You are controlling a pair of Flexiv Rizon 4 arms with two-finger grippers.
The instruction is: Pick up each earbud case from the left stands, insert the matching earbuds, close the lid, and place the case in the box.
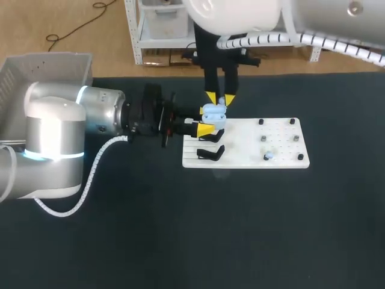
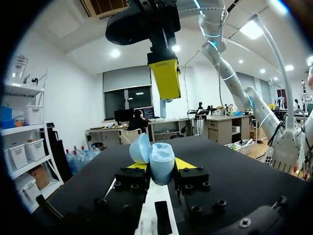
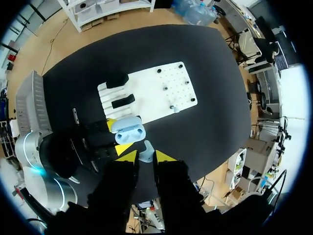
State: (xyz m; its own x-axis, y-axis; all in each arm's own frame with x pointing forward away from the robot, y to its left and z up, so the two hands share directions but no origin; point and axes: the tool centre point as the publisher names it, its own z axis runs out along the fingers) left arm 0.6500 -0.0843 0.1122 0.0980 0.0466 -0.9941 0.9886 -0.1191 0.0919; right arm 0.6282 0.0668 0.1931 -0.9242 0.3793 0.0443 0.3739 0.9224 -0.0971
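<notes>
My left gripper (image 1: 210,123) comes in from the left and is shut on a light-blue earbud case (image 1: 214,114) above the left end of the white board (image 1: 246,135). In the left wrist view the case (image 2: 162,162) sits between my yellow tips with its lid (image 2: 140,148) swung open. My right gripper (image 1: 220,98) hangs just above the case. It (image 3: 145,157) is shut on a light-blue earbud (image 3: 145,148), right over the open case (image 3: 128,130). Another earbud (image 1: 269,156) rests on the board's right part.
Two black stands (image 1: 210,153) occupy the board's left end, and small pegs (image 1: 264,139) dot its right half. A grey box (image 1: 48,72) stands at the table's far left, behind my left arm. The black tabletop (image 1: 240,229) stretches in front of the board.
</notes>
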